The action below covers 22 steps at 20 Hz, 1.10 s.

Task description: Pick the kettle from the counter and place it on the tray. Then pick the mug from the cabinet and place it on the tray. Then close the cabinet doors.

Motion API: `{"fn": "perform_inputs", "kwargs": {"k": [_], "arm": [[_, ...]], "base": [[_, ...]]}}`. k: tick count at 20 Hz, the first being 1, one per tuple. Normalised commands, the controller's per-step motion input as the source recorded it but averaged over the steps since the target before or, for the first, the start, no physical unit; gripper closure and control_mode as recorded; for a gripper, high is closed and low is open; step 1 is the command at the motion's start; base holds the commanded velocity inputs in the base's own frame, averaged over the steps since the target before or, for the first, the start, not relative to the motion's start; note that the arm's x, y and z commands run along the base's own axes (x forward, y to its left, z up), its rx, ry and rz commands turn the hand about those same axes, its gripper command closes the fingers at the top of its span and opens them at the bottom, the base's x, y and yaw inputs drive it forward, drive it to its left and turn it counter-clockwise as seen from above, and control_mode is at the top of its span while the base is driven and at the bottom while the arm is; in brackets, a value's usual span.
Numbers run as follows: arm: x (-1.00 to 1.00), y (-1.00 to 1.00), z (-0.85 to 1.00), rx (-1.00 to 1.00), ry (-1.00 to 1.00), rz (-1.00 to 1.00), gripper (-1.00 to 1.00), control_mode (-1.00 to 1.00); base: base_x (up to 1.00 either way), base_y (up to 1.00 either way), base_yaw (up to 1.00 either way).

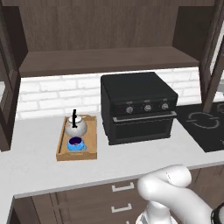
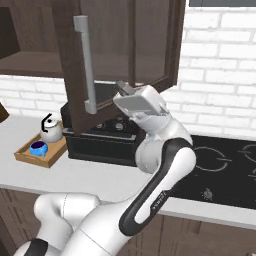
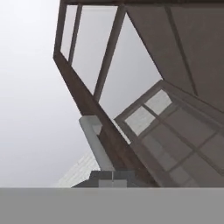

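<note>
1. Since the kettle (image 1: 75,125) and the mug (image 1: 76,143) both sit in the tray (image 1: 61,146) on the counter (image 1: 35,166), judged step in hand is closing the cabinet doors; pick-and-place parts look done.
2. Cabinet (image 1: 105,59) is open, its wide shelf bare in the left base view. Right door (image 2: 125,55) swung out over the black oven box (image 1: 138,107); left door (image 1: 6,87) also stands out at the frame edge.
3. Arm reaches up in front of the right door; gripper (image 2: 122,90) sits just beside the door's lower rail, near the silver bar handle (image 2: 85,65). Contact with the door can't be confirmed.
4. Jaws pinched fully together, nothing between them, so this would be a push, not a grasp.
5. To do it well: press flat on the door's outer face near the handle side, far from the hinge, and follow the arc so the tips don't slide off the rail.
6. Risk: wrist or elbow catching the oven box top, or the door edge slipping past the closed tips.
7. Left door is well apart from the hand; likely needs a separate reach or base move.
</note>
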Motion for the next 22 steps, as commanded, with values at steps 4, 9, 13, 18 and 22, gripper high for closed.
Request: {"fn": "perform_inputs", "kwargs": {"k": [4,9,13,18,22], "arm": [[0.00,0.27,0.46,-0.07,0.12,0.06,1.00,-1.00],[0.08,0.25,0.10,-0.17,0.38,0.00,1.00,-1.00],[0.20,0.42,0.00,-0.26,0.50,-0.12,1.00,-1.00],[0.39,0.61,-0.09,-0.21,0.40,-0.16,1.00,-1.00],[0.62,0.63,-0.06,-0.15,0.37,-0.20,1.00,-1.00]], "base": [[0.00,0.00,0.00],[0.00,0.00,0.00],[0.00,0.00,0.00],[0.00,0.00,0.00],[0.00,0.00,0.00]]}}
